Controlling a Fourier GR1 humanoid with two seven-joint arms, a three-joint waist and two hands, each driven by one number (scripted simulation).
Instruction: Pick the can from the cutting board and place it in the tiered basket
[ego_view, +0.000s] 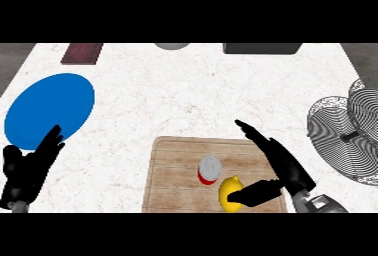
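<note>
Can (210, 170) upright on cutting board (173, 175), lower centre, lemon (230, 190) beside. We note right hand (277, 165) open, just right of can, nearer; left hand (29, 170) resting open lower left; tiered basket (347, 135) right edge.

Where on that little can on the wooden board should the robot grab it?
Probably round the can's upright side wall, coming from its right, where the open right hand is already beside it. The lemon sits close in front, so that side looks crowded.

We have one view, from the head, looking steeply down. It faces the white marble counter (184, 85) closely.
</note>
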